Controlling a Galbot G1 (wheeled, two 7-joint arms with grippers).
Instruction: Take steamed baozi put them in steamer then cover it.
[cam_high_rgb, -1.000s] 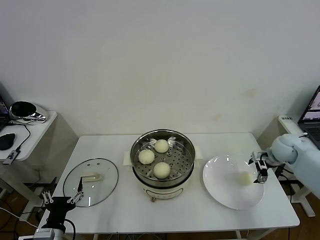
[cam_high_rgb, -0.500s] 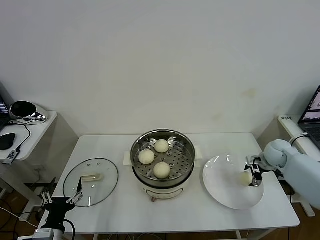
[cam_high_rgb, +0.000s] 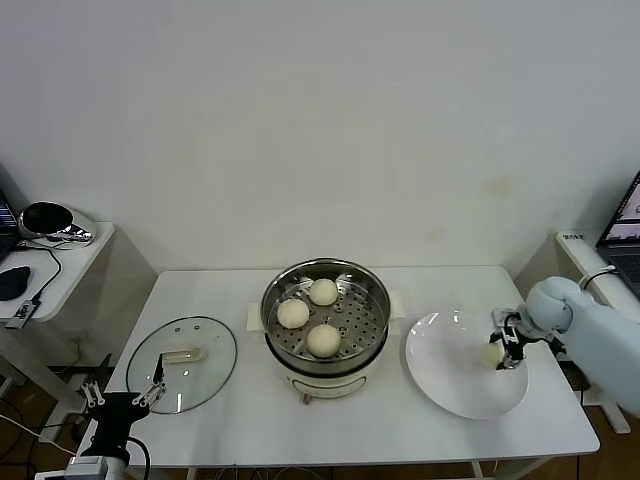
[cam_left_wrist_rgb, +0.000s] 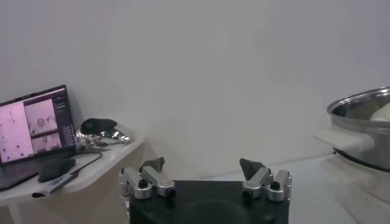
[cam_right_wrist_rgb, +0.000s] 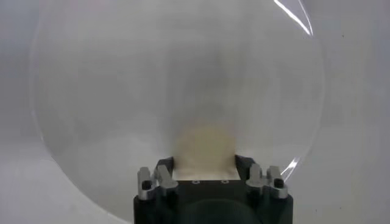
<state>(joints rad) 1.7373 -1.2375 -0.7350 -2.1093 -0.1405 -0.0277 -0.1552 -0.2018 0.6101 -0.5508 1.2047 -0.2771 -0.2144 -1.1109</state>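
We saw the right claw down over the right part of the white plate, its fingers pinching the last baozi from both sides while the bun sat on the plate. From the right wrist the cream bun filled the gap between the two finger tips. The other three baozi lay inside the steamer in the middle of the desk, one at the far side, one to the left and one at the near side, apart from each other on the perforated floor. The glass cover lay flat on the desk to the left of the steamer, handle up. The left claw hung by the near left corner of the desk, just near of the cover, its fingers spread wide and holding nothing.
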